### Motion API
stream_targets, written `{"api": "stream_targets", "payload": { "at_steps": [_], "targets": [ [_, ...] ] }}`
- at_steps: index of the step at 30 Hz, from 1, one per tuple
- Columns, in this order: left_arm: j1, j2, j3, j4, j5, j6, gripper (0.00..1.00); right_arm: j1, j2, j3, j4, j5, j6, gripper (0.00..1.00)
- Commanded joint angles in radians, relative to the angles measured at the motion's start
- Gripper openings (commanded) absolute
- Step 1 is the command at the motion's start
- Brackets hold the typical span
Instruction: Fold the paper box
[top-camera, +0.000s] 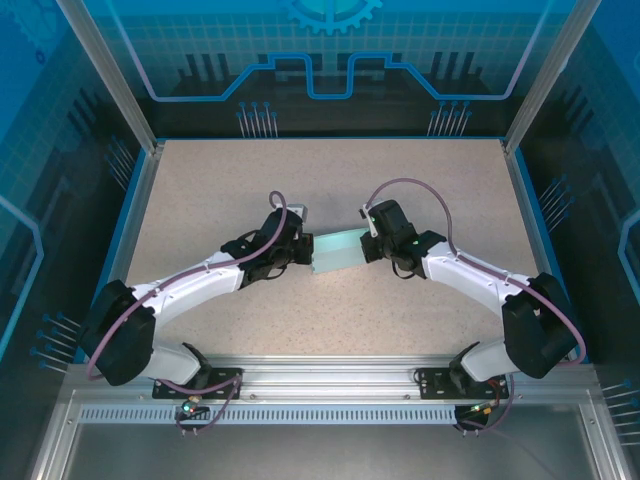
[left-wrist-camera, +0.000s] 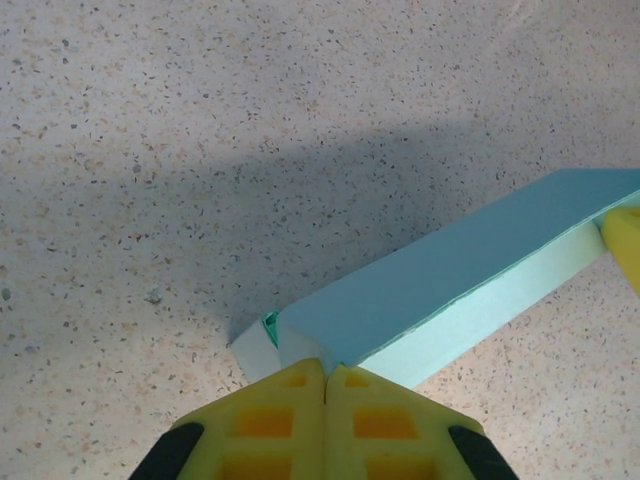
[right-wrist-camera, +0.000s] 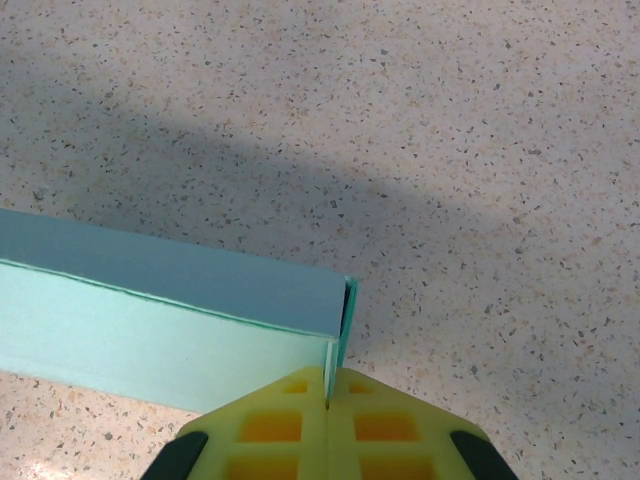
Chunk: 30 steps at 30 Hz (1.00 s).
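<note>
Pinching paper box (top-camera: 338, 252) ends — left pincer (left-wrist-camera: 325, 368), right pincer (right-wrist-camera: 328, 378) both clenched on card — speckled table (top-camera: 300, 180) around.

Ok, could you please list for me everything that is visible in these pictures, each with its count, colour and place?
paper box: one, pale light blue, middle of the table, between the two grippers
table: one, speckled beige, under everything
metal rail: one, silver, along the table's near edge, at the arm bases
wall panels: several, blue with line patterns, behind and beside the table
cables: two, dull purple, one looped along each arm
left arm: one, white and black, reaching in from the near left
right arm: one, white and black, reaching in from the near right
left gripper: one, yellow fingers, shut on the box's left end
right gripper: one, yellow fingers, shut on a thin edge at the box's right end
</note>
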<state>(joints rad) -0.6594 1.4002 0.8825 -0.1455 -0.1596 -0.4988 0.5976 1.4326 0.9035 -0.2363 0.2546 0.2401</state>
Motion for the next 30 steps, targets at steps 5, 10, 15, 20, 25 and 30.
{"api": "stream_targets", "payload": {
  "at_steps": [5,10,15,20,25,30],
  "targets": [
    [-0.011,0.003,0.018,0.069,0.09,-0.137,0.06,0.045,0.008,-0.047,0.028,-0.075,0.013,0.03],
    [-0.008,0.015,0.014,0.094,0.114,-0.2,0.06,0.048,0.012,-0.05,0.035,-0.077,0.015,0.03],
    [-0.007,0.026,0.016,0.101,0.118,-0.227,0.06,0.05,0.011,-0.052,0.04,-0.08,0.013,0.03],
    [-0.004,0.025,0.018,0.11,0.117,-0.247,0.06,0.051,0.012,-0.05,0.041,-0.082,0.013,0.03],
    [0.009,0.026,0.02,0.122,0.135,-0.271,0.06,0.053,0.011,-0.056,0.038,-0.081,0.014,0.03],
    [0.019,0.037,0.012,0.146,0.164,-0.307,0.06,0.057,0.017,-0.06,0.038,-0.081,0.018,0.03]
  ]
}}
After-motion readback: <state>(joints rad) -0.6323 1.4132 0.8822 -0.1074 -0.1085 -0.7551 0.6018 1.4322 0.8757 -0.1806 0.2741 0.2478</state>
